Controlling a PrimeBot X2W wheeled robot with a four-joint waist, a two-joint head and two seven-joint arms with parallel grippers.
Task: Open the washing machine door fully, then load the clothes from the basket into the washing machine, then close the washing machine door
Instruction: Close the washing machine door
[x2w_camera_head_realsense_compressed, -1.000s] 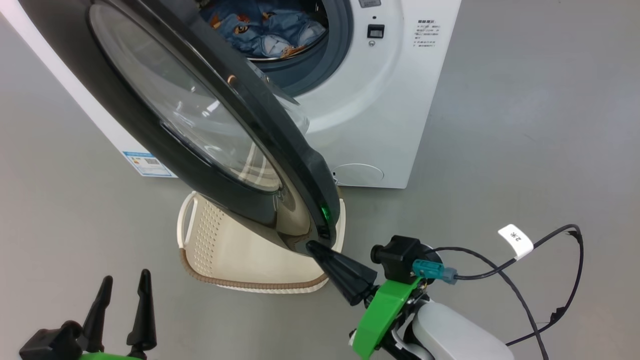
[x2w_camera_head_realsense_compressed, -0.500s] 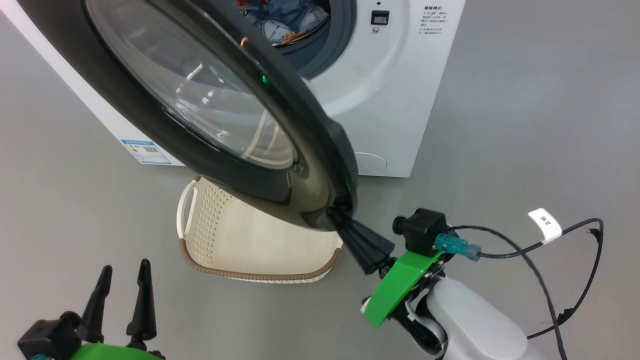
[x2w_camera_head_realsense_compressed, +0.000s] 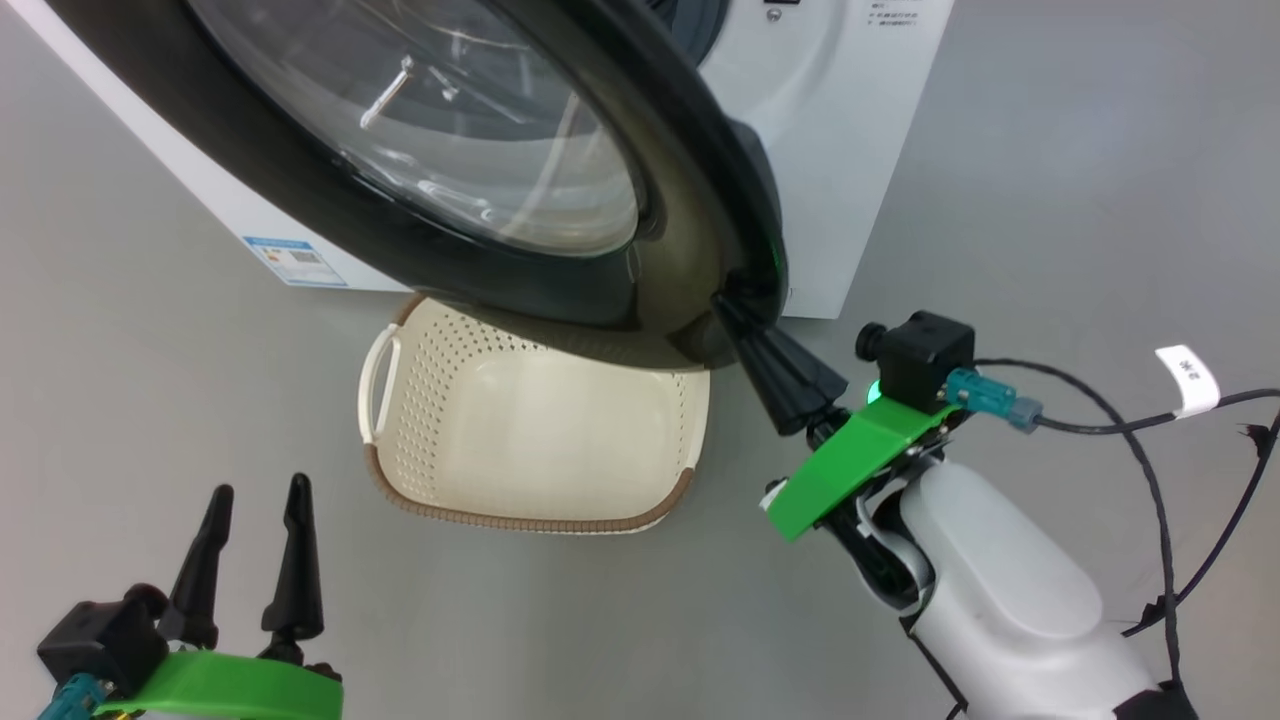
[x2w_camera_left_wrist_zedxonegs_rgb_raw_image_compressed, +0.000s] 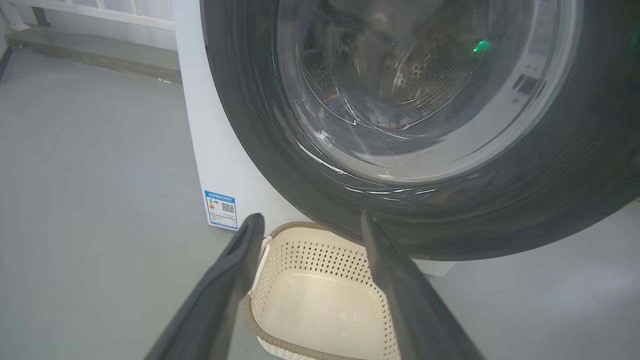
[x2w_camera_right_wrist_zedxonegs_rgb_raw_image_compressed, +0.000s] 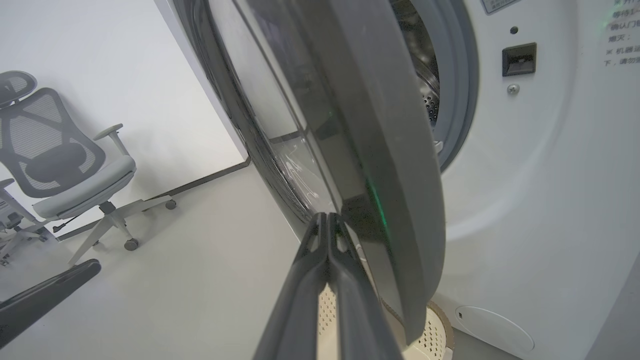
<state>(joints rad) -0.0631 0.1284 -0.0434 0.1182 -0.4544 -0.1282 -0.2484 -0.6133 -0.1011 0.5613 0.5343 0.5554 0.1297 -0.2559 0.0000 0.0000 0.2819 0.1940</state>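
- Grey floor (x2w_camera_head_realsense_compressed: 1050, 200) carries everything. The washing machine (x2w_camera_head_realsense_compressed: 850, 150) stands at its far side, and the basket (x2w_camera_head_realsense_compressed: 520, 522) sits just before the machine's front, empty, beneath the door.
- Your washing machine door (x2w_camera_head_realsense_compressed: 450, 150) hangs part-way shut. The right wrist view shows a gap between its black rim and the white front.
- The clothes (x2w_camera_left_wrist_zedxonegs_rgb_raw_image_compressed: 375, 115) show dimly through the door glass, apparently down in the drum. Loading looks done, so closing is the step in hand.
- Your right hand (x2w_camera_head_realsense_compressed: 728, 308) has its fingers pressed flat together and grips nothing. The tips bear on the door's lower edge.
- Your left hand (x2w_camera_head_realsense_compressed: 260, 487) is spread wide and empty, high over the floor's near-left, well apart from the door.
- Watch that contact: narrow tips on a glossy curved rim may skid off, and the door could drift back open.
- A soft push might leave the latch uncaught. You cannot tell whether fabric lies across the gasket, which would block it too.
- Mind the loose cable (x2w_camera_head_realsense_compressed: 1100, 428) by your right wrist; it could snag as the arm reaches.
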